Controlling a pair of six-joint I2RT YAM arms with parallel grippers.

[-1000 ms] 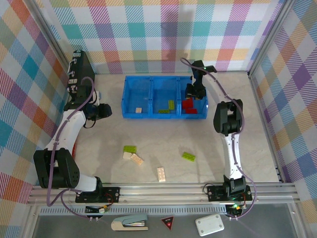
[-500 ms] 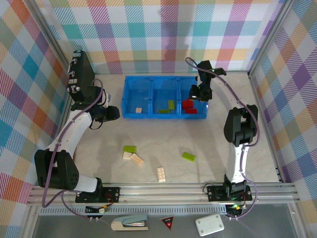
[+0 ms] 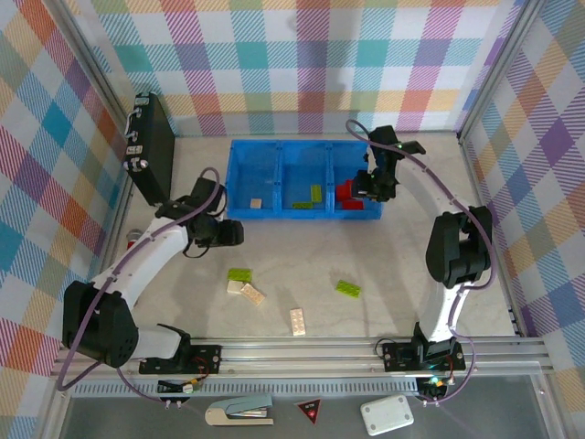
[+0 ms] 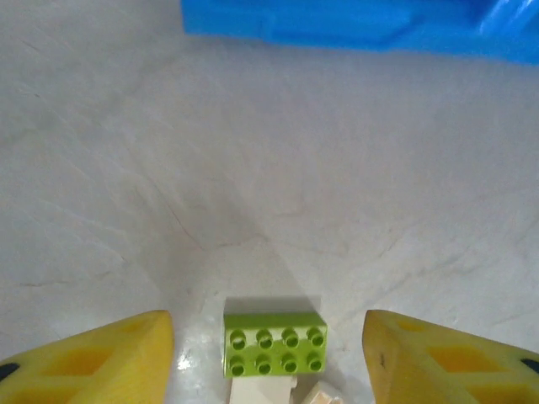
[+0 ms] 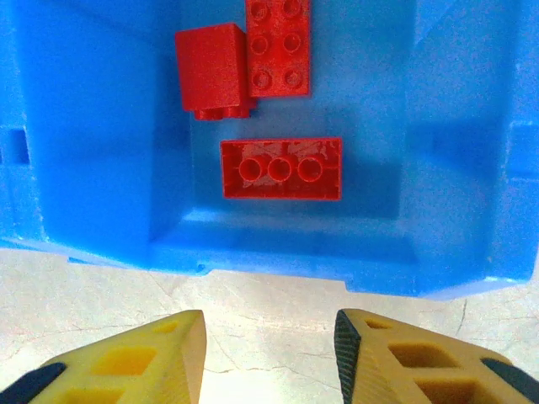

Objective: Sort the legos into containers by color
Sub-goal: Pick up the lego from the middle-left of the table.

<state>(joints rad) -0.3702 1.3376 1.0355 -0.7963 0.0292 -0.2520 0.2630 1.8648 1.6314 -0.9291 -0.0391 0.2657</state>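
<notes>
The blue tray [image 3: 280, 146] holds a cream lego [image 3: 257, 203] in its left container, green legos [image 3: 315, 194] in the middle one and red legos [image 3: 347, 192] in the right one. Three red legos [image 5: 282, 168] lie in that right container [image 5: 101, 168]. My right gripper [image 5: 269, 345] [image 3: 367, 187] is open and empty, over the right part of the container. My left gripper [image 4: 268, 349] [image 3: 233, 231] is open above the table, with a lime green lego [image 4: 274, 341] [image 3: 239, 273] lying beyond its fingers [image 4: 101, 362]. Cream legos [image 4: 261, 391] [image 3: 247, 291] touch the green one.
Another green lego [image 3: 347, 289] and a cream lego [image 3: 298, 320] lie loose nearer the front. A black case [image 3: 151, 151] leans at the back left. A stapler [image 3: 239, 412], a red triangle sign [image 3: 311, 412] and a white box [image 3: 387, 416] sit on the front ledge.
My left arm swung from beside the tray's left end forward and right toward the green lego, and its jaws opened wider. My right gripper drew back over the red container toward its outer wall.
</notes>
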